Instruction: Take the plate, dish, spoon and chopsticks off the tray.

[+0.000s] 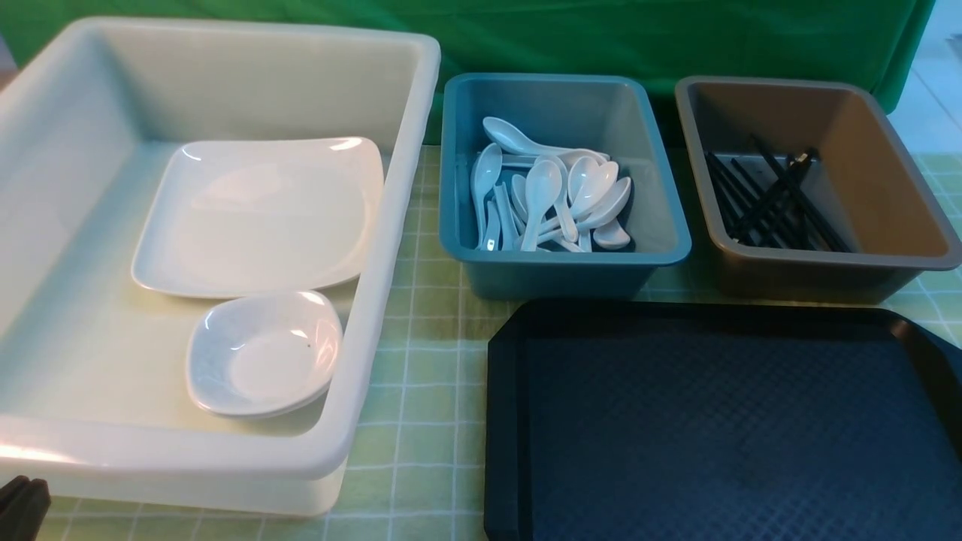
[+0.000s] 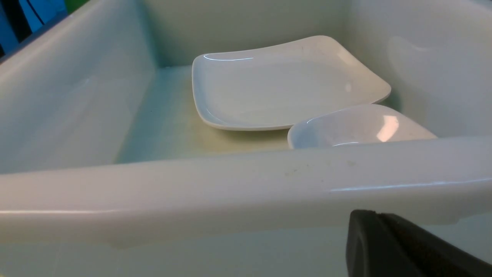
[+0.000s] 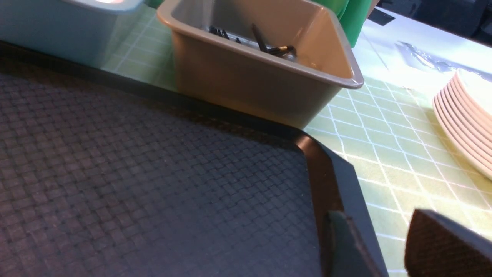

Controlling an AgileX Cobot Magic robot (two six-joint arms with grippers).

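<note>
Tray: big black rectangular plastic tray (image 1: 721, 428) with diamond texture, lower right of the front view, bare.
Plate: large glossy white rounded-square plate (image 1: 259, 218), inside the big white plastic tub (image 1: 391, 225) at left.
Dish: small white bowl-like dish (image 1: 263, 353), in the same tub, overlapping the plate's near edge.
Spoons: white soup spoons (image 1: 552, 195) heaped in the teal plastic bin (image 1: 669, 225), upper centre.
Chopsticks: thin black chopsticks (image 1: 774, 199) in the grey-brown plastic bin (image 1: 902, 195), upper right.
Left gripper (image 2: 378, 231): jaws closed, empty, just outside the tub's near wall.
Right gripper (image 3: 378, 234): jaws parted, empty, over the tray's clipped corner.
Cloth: green checked tablecloth (image 1: 421, 421) beneath everything.
</note>
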